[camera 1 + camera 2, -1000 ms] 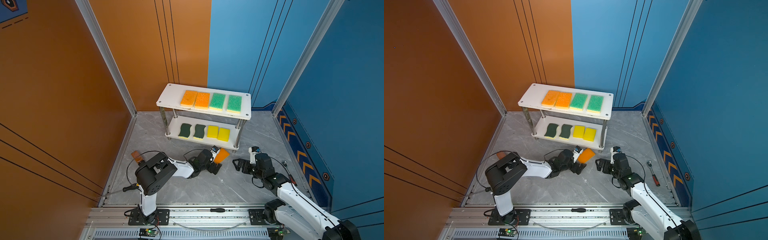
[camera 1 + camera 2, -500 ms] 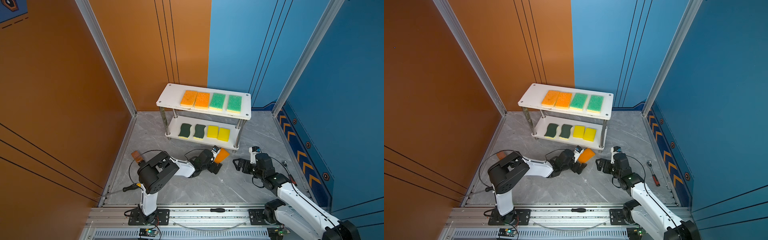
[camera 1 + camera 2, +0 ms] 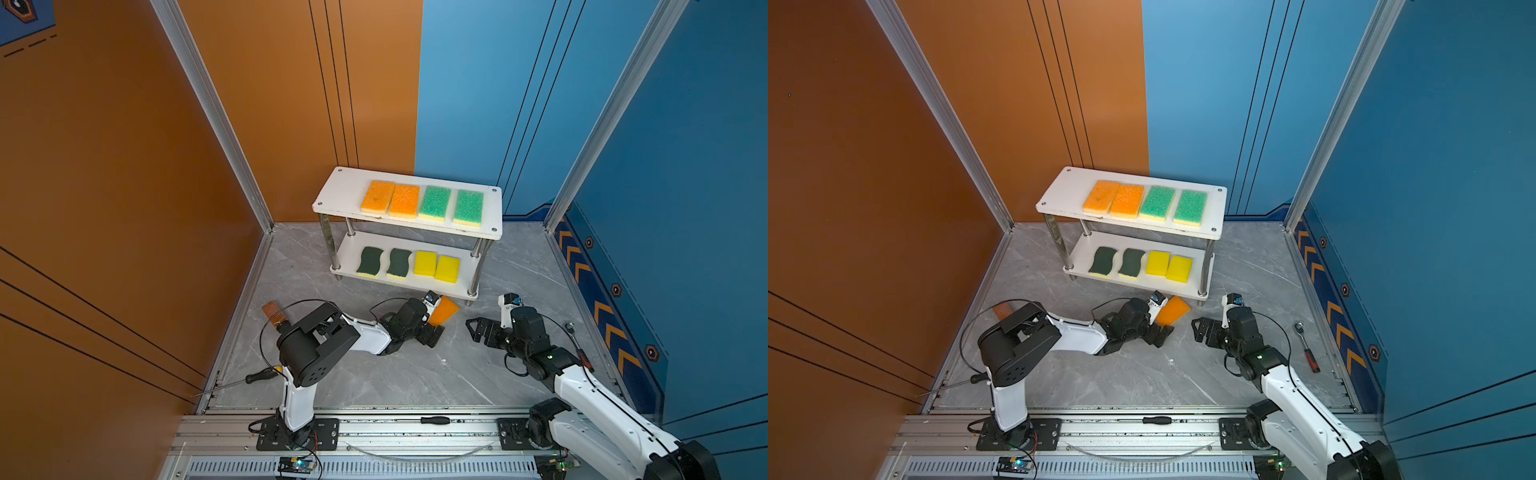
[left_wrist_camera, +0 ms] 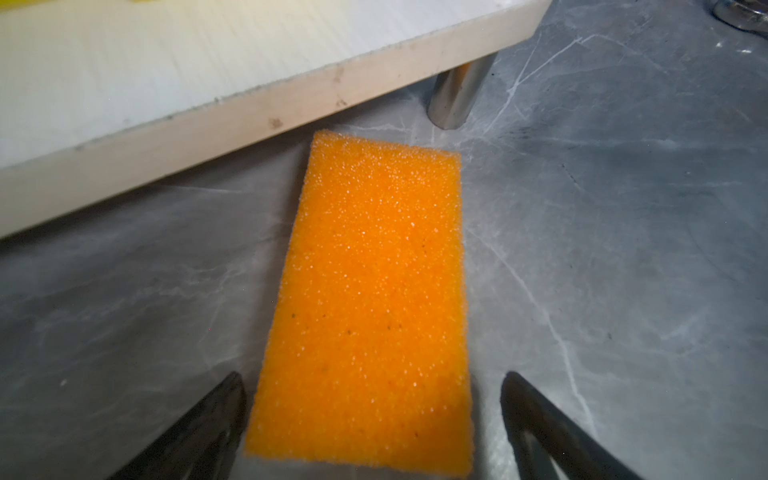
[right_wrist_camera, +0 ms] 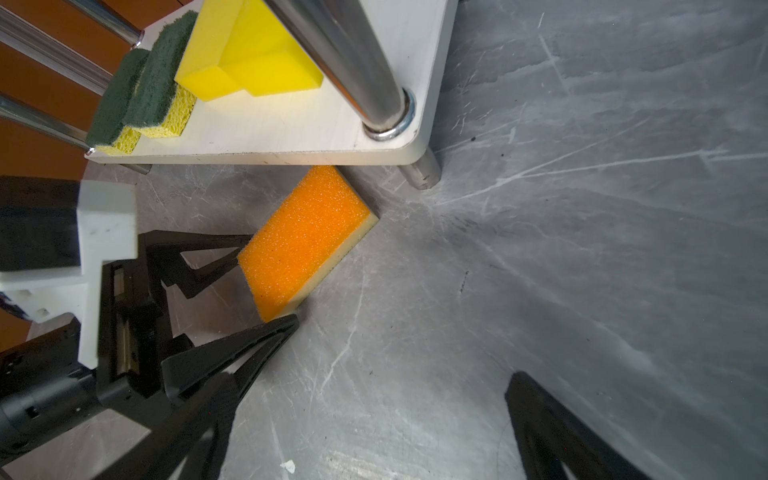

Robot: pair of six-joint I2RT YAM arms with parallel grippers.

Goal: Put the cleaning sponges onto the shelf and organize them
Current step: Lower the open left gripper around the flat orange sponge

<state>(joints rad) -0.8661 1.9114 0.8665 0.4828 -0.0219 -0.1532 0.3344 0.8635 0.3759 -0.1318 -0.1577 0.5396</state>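
Note:
The shelf point(image 3: 340, 187) point(image 3: 1067, 183) holds two orange-topped sponges point(image 3: 390, 198) and two light-green ones point(image 3: 451, 202) on its upper board. Two dark-green wavy sponges point(image 3: 384, 262) and two yellow ones point(image 3: 436, 266) lie on the lower board point(image 5: 311, 133). One orange-topped sponge point(image 3: 444, 309) point(image 3: 1173, 311) point(image 4: 374, 299) point(image 5: 307, 237) lies flat on the floor by the shelf's front right leg. My left gripper point(image 3: 432, 322) point(image 4: 372, 376) is open, a finger on each side of the sponge's near end with a small gap. My right gripper point(image 3: 473, 328) point(image 5: 370, 386) is open and empty to the right.
The shelf's lower board edge point(image 4: 208, 124) and a metal leg point(image 4: 457, 95) stand just beyond the floor sponge. A ratchet wrench point(image 3: 1306, 347) lies at the right wall. One screwdriver point(image 3: 262, 376) lies at the left edge and another point(image 3: 434, 419) on the front rail.
The left arm's elbow has edged slightly to the right. The left gripper, the floor sponge and the right arm stay where they were.

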